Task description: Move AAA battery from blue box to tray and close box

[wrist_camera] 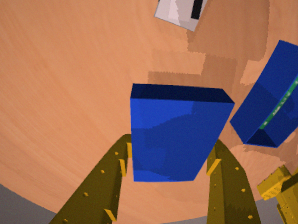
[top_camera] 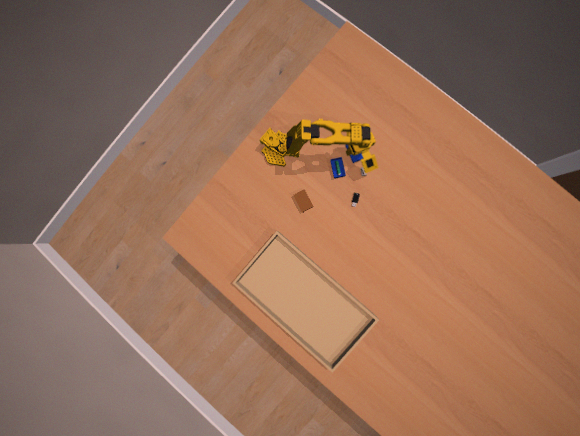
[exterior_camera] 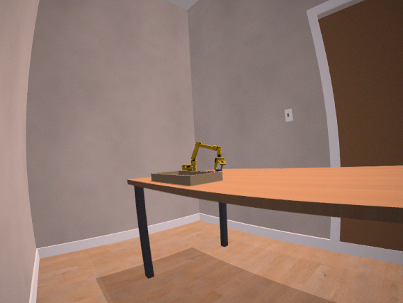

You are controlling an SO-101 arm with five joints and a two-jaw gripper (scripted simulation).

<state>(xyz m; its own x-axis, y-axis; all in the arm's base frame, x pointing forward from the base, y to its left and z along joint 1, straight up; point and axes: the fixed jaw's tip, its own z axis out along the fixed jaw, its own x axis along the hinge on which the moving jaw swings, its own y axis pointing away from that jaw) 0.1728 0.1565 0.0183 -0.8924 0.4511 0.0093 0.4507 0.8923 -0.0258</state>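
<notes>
My gripper [wrist_camera: 172, 149] is shut on the blue lid [wrist_camera: 176, 132] and holds it above the table; in the top view the lid [top_camera: 356, 158] shows just under the wrist. The open blue box base [top_camera: 340, 165] stands on the table right beside it, to the right in the wrist view [wrist_camera: 269, 106]. A green AAA battery [wrist_camera: 280, 106] lies inside the base. The wide tan tray [top_camera: 304, 300] lies far from the arm, near the table's front edge, and looks empty. In the side view the gripper [exterior_camera: 219, 168] hangs just behind the tray [exterior_camera: 187, 177].
A closed brown box [top_camera: 302, 201] stands between the arm's base and the tray.
</notes>
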